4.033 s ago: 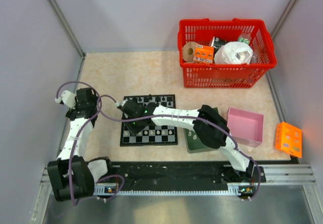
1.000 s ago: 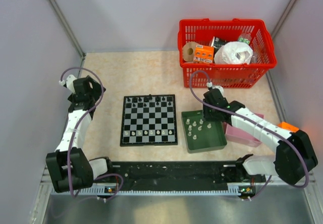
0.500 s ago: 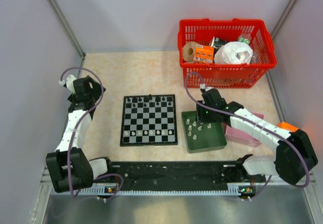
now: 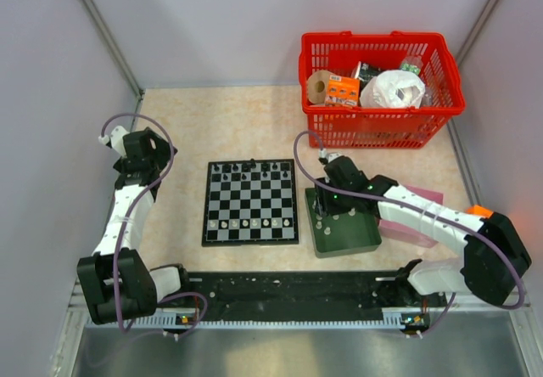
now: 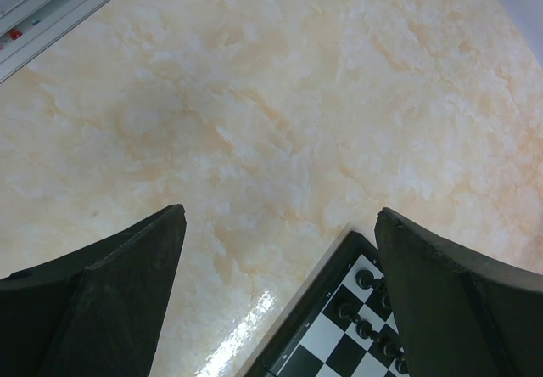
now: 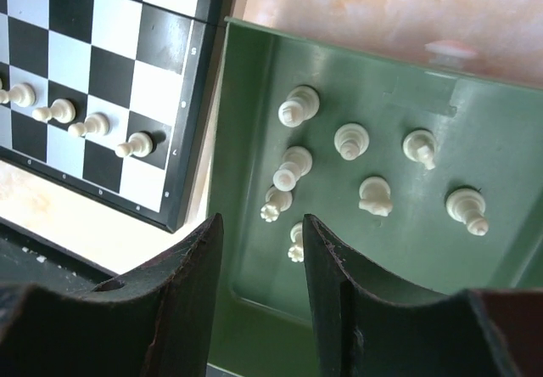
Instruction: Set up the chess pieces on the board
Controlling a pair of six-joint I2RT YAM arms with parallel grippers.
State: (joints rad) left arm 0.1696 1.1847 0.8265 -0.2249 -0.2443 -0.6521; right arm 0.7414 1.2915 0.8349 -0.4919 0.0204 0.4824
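Right gripper (image 6: 261, 222) has come off the board (image 4: 250, 201) since four seconds back, and in the last half second it slid left over the green tray (image 6: 242, 139); left gripper (image 5: 278, 216) hasn't budged. Left gripper is parked out past the board's far-left corner, fingers wide apart and empty, only marbled tabletop (image 5: 254, 97) under it. The board lies between the two arms. Black pieces (image 4: 251, 168) line the far edge, and white pawns (image 6: 89, 125) stand in a row one rank in from the near edge. The nearest rank looks bare where the right wrist view covers it. Just right of the board, the tray holds the remaining white pieces (image 6: 350, 139), about eight in view. They're tiny, pale and loosely scattered, and from this angle they look to be standing upright. Right gripper hangs over the tray's left side, fingers a narrow gap apart, holding nothing. We read the step as a pick. Three pieces (image 6: 293, 166) bunch close under the jaw line near the tray wall, so we'd either square the jaws on just one of them or go for a lone piece further right. Then close gently on the body and lift straight up, clear of the tray wall, before crossing to the board.
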